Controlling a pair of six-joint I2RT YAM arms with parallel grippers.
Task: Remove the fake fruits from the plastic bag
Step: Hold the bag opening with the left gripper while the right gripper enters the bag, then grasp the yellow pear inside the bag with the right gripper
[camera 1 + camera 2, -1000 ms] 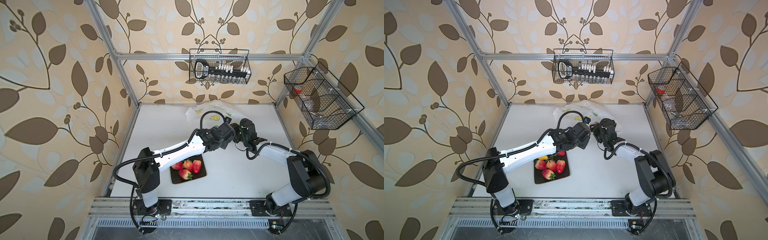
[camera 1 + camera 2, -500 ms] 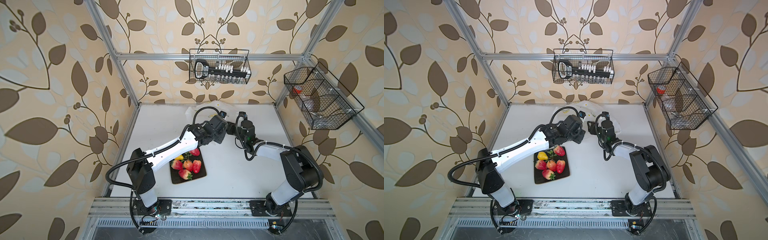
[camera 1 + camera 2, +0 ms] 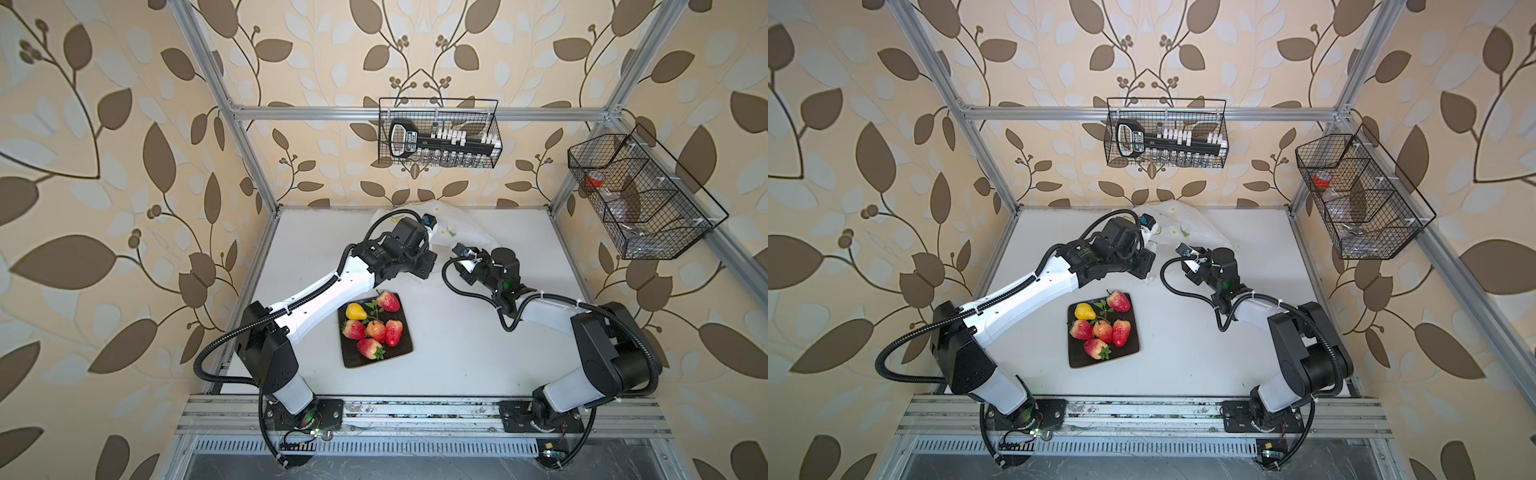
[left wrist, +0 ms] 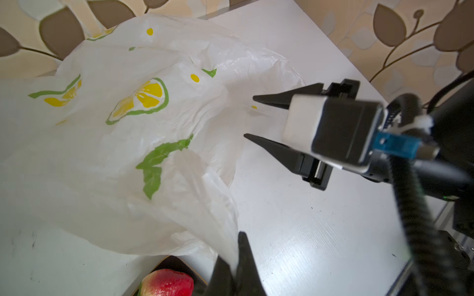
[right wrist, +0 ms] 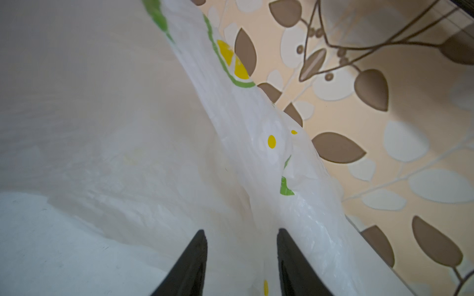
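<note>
The left arm [image 3: 332,286] has drawn back toward the far left. Its left gripper [image 4: 232,253], pinched on the edge of the plastic bag [image 3: 461,226], has pulled the film along with it. The arm has uncovered the black tray [image 3: 401,353], so the yellow pear [image 3: 355,311] and the rear strawberry [image 3: 388,301] now show. The right gripper [image 5: 241,235] has turned to face the bag.

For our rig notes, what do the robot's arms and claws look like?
The left arm and right arm have white shells, black joints and bases. Black ribbed cable loops beside each. The left claw and right claw have two black, pointed fingers; a white-and-black box with a blue plug sits behind the right one.
</note>
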